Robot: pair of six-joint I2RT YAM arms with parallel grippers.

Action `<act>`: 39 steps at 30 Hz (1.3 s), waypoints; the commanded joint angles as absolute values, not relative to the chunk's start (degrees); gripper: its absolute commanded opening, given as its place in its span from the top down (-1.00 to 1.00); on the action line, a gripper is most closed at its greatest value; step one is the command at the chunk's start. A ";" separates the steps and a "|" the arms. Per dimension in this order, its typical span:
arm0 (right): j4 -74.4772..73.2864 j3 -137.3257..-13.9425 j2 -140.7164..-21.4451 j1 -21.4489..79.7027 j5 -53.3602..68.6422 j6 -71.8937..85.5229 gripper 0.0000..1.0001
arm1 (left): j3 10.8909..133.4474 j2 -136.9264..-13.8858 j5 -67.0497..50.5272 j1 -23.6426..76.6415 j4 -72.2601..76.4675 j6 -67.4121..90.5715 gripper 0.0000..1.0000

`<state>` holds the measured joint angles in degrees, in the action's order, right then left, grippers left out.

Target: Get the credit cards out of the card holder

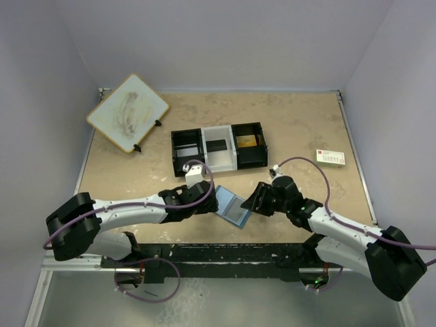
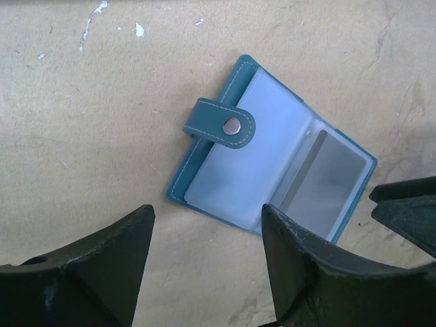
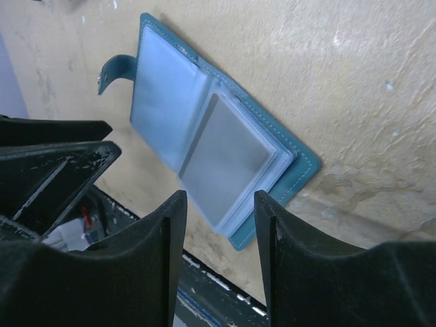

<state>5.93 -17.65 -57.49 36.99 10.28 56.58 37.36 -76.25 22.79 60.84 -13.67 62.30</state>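
The blue card holder (image 1: 231,206) lies open like a book on the table between my two grippers. Its snap tab (image 2: 219,125) sticks up beside the pale left pocket. A grey credit card (image 2: 323,182) shows inside the right-hand clear pocket (image 3: 225,155). My left gripper (image 1: 210,201) is open just left of the holder (image 2: 252,163), with bare table between its fingers (image 2: 208,212). My right gripper (image 1: 253,202) is open at the holder's right edge (image 3: 204,136), its fingertips (image 3: 219,197) straddling the corner of the stacked pockets without closing on them.
A black-and-white three-compartment tray (image 1: 219,131) stands behind the holder, with a dark card (image 1: 218,145) in its middle part and a gold card (image 1: 246,142) in its right part. A white printed card (image 1: 330,158) lies far right. A tilted whiteboard (image 1: 128,112) stands back left.
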 commanded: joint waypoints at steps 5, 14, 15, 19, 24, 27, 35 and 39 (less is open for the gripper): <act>18.71 -14.20 -58.78 37.30 15.47 64.33 0.10 | 41.66 -78.63 28.28 61.07 -12.00 53.85 -0.24; 19.16 -12.92 -63.02 37.30 12.67 67.71 0.14 | 43.67 -84.50 25.47 61.07 -10.24 48.81 -0.15; 19.12 -12.62 -63.05 37.28 12.33 68.08 0.14 | 43.68 -84.92 25.27 61.08 -10.34 49.04 -0.12; 18.48 -11.33 -61.98 37.27 11.35 69.18 0.16 | 42.77 -86.05 24.54 61.02 -10.14 49.90 -0.02; 20.20 -9.08 -61.02 37.31 10.54 69.88 0.15 | 42.37 -86.21 23.16 61.06 -9.87 49.50 0.19; 23.31 -8.62 -62.25 37.27 12.23 71.24 0.17 | 42.44 -86.25 22.08 61.08 -9.84 49.09 0.32; 23.42 -11.35 -62.25 37.27 11.56 69.83 0.24 | 41.98 -86.31 20.57 61.08 -9.75 49.65 0.58; 20.65 -11.86 -61.62 37.34 10.90 69.44 0.23 | 41.99 -86.30 20.50 61.04 -9.76 49.93 0.61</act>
